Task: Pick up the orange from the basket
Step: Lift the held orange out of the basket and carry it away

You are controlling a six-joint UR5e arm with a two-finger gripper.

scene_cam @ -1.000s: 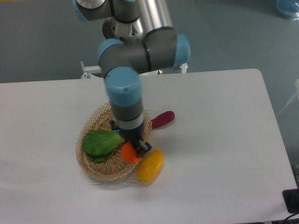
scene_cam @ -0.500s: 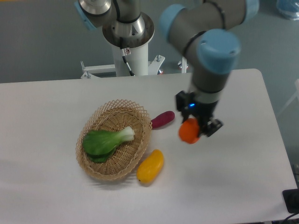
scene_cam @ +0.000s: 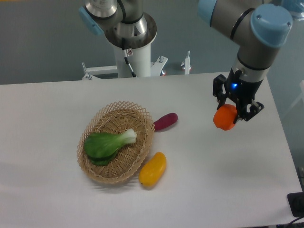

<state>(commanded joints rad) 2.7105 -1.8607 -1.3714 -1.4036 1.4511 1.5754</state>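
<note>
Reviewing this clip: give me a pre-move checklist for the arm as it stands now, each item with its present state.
1. Orange held in the gripper: ok, fingers closed on it.
2. Orange out of the wicker basket: ok, it hangs over the table's right side.
3. Bok choy lying inside the basket: ok.
4. Yellow fruit and purple vegetable away from the gripper: ok.
5. Grip centred on the orange: cannot tell.
</note>
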